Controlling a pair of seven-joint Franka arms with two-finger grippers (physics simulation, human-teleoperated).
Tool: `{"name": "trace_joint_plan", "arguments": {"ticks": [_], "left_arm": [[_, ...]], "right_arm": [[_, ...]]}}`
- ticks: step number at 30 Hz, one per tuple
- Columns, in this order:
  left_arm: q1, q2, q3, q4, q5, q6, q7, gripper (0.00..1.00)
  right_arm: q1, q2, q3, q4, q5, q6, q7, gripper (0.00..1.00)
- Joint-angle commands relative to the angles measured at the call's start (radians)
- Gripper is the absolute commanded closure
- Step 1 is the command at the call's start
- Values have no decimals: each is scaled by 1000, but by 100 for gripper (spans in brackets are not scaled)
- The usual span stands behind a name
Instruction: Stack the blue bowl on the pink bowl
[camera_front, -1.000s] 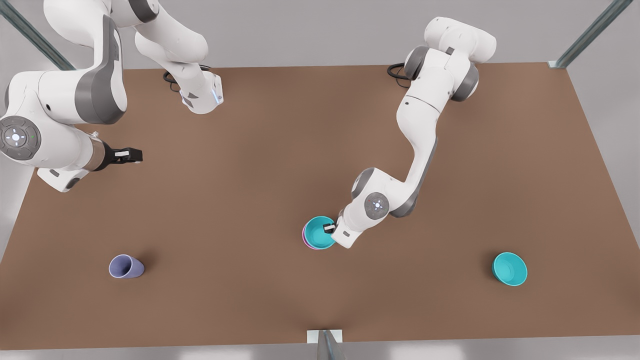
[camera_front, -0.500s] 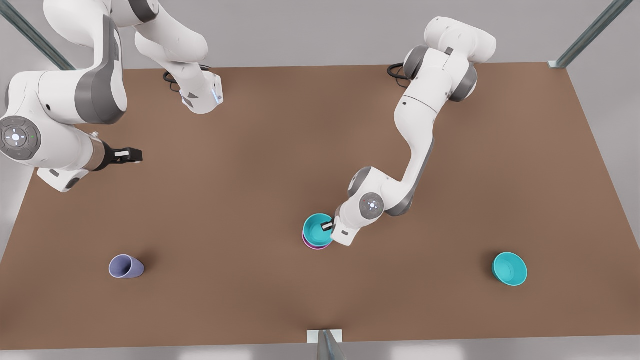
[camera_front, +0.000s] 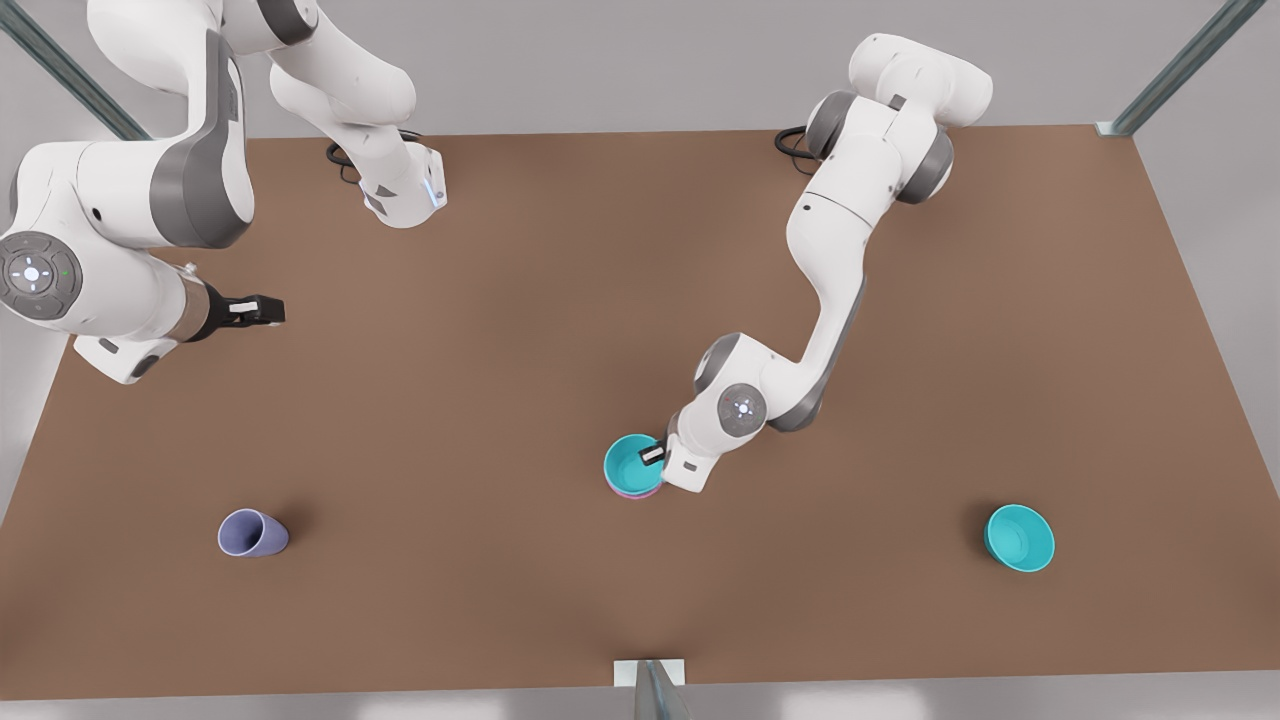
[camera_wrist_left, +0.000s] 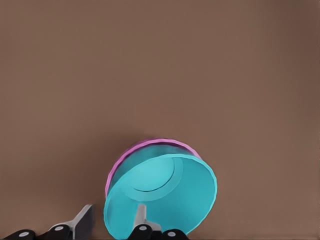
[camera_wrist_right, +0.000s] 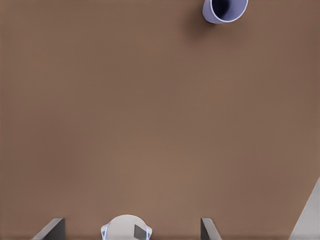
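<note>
Your left gripper (camera_front: 652, 455) sits mid-worktop, its fingers (camera_wrist_left: 141, 218) parted astride the rim of the blue bowl (camera_front: 633, 466), one inside and one outside. That bowl rests tilted in the pink bowl (camera_wrist_left: 131, 153), whose rim peeks out beneath. Your right gripper (camera_front: 262, 310) waits at the far left, fingers (camera_wrist_right: 54, 227) spread apart and empty, over the brown worktop (camera_front: 500, 300).

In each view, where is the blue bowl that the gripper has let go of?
Front view: the blue bowl is near the table's middle, nested in the pink bowl, beside the left gripper.
Left wrist view: it is close to the camera, fingers parted astride its rim.
Right wrist view: not in it.
Shared landmark: the pink bowl's rim.
</note>
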Motion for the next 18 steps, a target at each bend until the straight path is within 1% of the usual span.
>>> {"name": "trace_joint_plan", "arguments": {"ticks": [1,2,3,4,5,6,7,8,9,10,11,12,15,18], "left_arm": [[0,-15,3,2,22,-29,-54,0],[12,-63,31,5,24,-171,14,0],[41,-176,134,5,22,-444,174,0],[46,-259,278,10,21,-633,372,0],[44,-306,417,17,18,-769,561,0],[44,-346,543,19,15,-863,734,0],[46,-362,611,28,16,-912,801,0],[46,-382,645,28,18,-940,837,0],[71,-423,645,25,19,-958,840,0],[148,-470,552,14,19,-951,832,0],[338,-562,282,-56,117,-868,837,0],[381,-639,160,-180,188,-673,821,0],[385,-621,161,-167,188,-734,806,0],[386,-615,178,-144,187,-736,821,0]], "right_arm": [[0,0,1,0,-1,-1,0,0],[0,0,1,1,-1,-1,0,0],[0,-2,1,0,1,-1,0,0],[0,0,1,0,2,-1,0,0],[0,0,2,1,7,-1,0,0],[0,-2,2,3,5,1,0,0],[-2,-2,1,29,-1,4,0,0],[-9,-2,1,41,-5,4,-2,0],[-3,-2,1,44,-4,4,-3,0],[0,-2,2,44,-4,6,-5,0],[-2,-3,1,44,-5,4,-6,0],[-2,-4,1,50,-5,4,-5,0],[-2,-2,1,50,-13,6,-3,0],[-2,-2,1,50,-13,7,-2,0]]}}
